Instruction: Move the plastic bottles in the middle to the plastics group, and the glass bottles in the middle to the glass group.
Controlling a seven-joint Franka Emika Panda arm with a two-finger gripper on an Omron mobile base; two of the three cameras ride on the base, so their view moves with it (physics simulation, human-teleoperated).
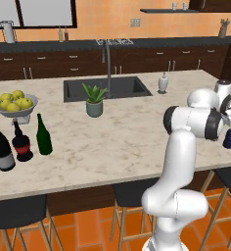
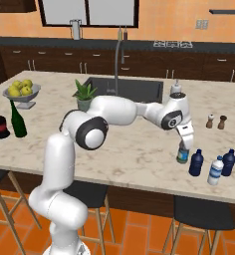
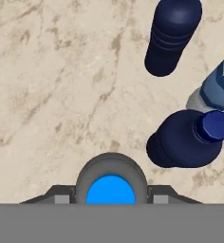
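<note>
Hand view: tool (image 3: 111,198) clamps the blue-capped bottle (image 3: 111,190), apparently upright, beside dark blue bottles (image 3: 185,140).

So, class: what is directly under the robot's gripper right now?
A clear bottle with a blue cap, clamped in the gripper and standing on the counter. Its lower body and label are covered by the cap in the hand view.

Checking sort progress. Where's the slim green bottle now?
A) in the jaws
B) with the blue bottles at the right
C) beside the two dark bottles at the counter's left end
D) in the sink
C: the green bottle stands on the counter right beside the two dark bottles, near the fruit bowl, while the gripper is shut on a blue-capped bottle at the far end.
</note>
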